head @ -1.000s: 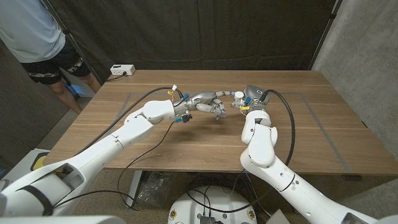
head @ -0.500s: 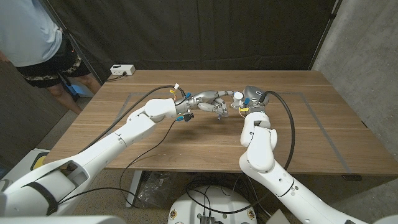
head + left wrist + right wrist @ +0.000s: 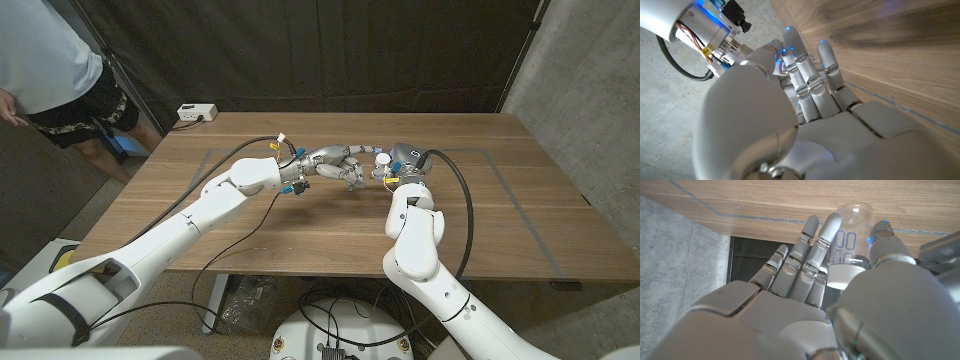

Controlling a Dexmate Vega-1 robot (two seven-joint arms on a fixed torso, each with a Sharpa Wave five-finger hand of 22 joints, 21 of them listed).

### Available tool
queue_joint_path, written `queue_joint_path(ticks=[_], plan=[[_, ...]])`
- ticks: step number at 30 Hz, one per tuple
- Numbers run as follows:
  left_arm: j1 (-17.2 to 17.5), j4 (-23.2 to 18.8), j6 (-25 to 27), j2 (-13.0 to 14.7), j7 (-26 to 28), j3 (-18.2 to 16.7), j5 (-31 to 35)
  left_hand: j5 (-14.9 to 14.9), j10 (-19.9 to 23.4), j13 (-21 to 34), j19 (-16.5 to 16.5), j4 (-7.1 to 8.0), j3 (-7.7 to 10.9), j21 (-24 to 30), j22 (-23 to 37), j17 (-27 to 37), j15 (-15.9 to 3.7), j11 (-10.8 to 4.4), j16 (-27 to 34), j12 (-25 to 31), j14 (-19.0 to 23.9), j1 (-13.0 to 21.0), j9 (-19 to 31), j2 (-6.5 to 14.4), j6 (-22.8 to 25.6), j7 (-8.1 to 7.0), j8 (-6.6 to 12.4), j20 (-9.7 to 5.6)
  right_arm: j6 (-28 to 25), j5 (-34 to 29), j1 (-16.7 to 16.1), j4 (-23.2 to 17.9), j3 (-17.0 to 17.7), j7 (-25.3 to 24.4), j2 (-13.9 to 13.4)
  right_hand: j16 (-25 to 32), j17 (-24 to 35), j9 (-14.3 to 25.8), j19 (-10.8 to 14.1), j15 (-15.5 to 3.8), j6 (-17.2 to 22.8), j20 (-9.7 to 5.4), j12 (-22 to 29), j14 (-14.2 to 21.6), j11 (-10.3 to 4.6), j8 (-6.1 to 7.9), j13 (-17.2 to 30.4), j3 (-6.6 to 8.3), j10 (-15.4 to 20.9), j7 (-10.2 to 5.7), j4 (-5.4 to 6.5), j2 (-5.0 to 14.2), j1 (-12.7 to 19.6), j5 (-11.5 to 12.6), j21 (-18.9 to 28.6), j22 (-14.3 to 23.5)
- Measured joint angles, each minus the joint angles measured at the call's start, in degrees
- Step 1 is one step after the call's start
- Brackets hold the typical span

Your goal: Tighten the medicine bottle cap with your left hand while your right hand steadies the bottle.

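Mid-table (image 3: 250,225), the right hand (image 3: 402,160) grasps the bottle (image 3: 383,163), and the left hand (image 3: 345,166) has barely moved since a second ago, fingers at the cap (image 3: 383,155). A power strip (image 3: 196,113) sits far back; a person (image 3: 50,60) stands beyond the corner.

Even, soft overhead light on the table (image 3: 300,230); faint shadows under the arms. Dark backdrop (image 3: 300,50) behind. Wrist views are blurred close up, with blue LED glints.

Wooden table (image 3: 300,225) (white box (image 3: 197,113) aboard)
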Motion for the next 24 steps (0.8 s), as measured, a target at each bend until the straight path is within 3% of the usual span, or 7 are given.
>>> queue_joint_path(ticks=[14,24], plan=[[2.7,-2.7,3.0,2.5,2.7,-1.7,-0.9,0.0,-0.1,0.0,0.0,0.0,0.0,0.0,-0.2,0.0,0.0,-0.08,0.0,-0.1,0.0,0.0,0.0,0.0,0.0,0.0,0.0,0.0,1.2,0.8,-0.4,1.1,2.0,-0.3,1.1,0.0,0.0,0.0,0.0,0.0,-0.1,0.0,-0.2,0.0,0.07,0.16,0.2,-0.01,-0.1,-0.1,0.01,-0.02,0.0,0.0,0.0,0.0],[2.4,-1.8,3.3,2.1,0.0,-1.2,-2.8,0.0,-0.1,0.0,0.0,0.0,0.0,0.0,0.0,0.0,0.0,-0.08,0.0,-0.3,0.0,0.0,0.0,0.0,0.0,0.0,-0.01,0.0,1.4,1.3,-0.2,1.3,2.4,-0.5,1.1,0.0,0.0,0.0,0.0,0.0,-0.1,0.0,-0.2,0.0,0.09,0.15,0.2,-0.01,-0.1,-0.1,0.01,-0.08,0.1,-0.1,0.0,0.0]])
